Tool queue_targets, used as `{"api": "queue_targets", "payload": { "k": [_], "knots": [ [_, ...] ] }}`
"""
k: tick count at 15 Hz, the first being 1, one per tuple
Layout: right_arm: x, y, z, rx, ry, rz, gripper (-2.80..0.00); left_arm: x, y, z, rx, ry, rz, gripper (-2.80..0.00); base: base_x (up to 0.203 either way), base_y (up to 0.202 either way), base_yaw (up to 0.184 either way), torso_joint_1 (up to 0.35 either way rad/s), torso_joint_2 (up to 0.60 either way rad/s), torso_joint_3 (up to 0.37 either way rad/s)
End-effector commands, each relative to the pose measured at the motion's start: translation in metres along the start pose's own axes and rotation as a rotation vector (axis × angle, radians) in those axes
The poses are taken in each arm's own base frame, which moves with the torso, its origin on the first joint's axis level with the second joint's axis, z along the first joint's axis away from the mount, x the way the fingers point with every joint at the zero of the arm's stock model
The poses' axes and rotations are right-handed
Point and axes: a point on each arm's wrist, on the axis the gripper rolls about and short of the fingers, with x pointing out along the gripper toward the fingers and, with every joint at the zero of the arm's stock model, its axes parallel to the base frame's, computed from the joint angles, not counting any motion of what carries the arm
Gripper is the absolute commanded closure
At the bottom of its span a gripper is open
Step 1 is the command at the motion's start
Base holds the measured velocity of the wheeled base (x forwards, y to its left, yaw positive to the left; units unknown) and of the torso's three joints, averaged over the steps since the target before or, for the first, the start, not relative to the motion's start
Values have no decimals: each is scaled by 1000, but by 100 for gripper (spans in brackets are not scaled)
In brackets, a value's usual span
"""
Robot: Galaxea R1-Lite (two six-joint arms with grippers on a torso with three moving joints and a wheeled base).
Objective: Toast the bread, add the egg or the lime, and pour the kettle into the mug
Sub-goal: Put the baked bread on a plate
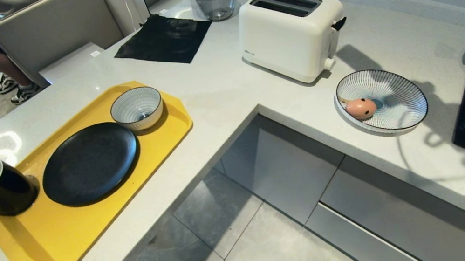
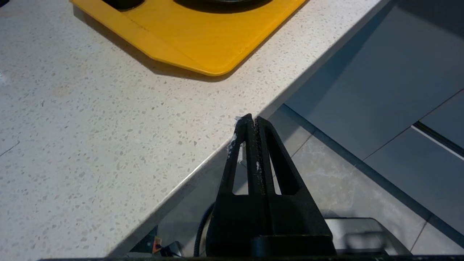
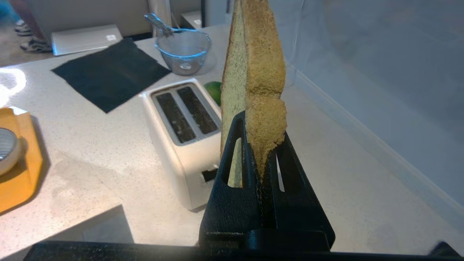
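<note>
Between the closed fingers of the right gripper, the bread stands on edge, clear of the toaster slots below and beside it; left gripper parked, shut, empty.

The left end effector was fully closed and empty. The right end effector was clamped, fingers pointing forward.
</note>
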Motion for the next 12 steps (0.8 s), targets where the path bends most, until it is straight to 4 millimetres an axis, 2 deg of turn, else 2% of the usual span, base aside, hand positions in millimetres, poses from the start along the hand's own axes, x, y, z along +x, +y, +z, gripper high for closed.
{"api": "queue_targets", "payload": {
  "k": [1,10,12],
  "knots": [
    [0,0,0,-2,-3,2,0,1,0,-4,0,14,1,0,-1,-4,68,6,1,1],
    [3,1,-1,0,-6,31,0,1,0,-4,0,14,1,0,0,-8,160,2,2,2],
    [2,1,-1,-2,-11,56,0,1,0,-4,0,14,1,0,-1,-4,97,3,7,3]
  ]
}}
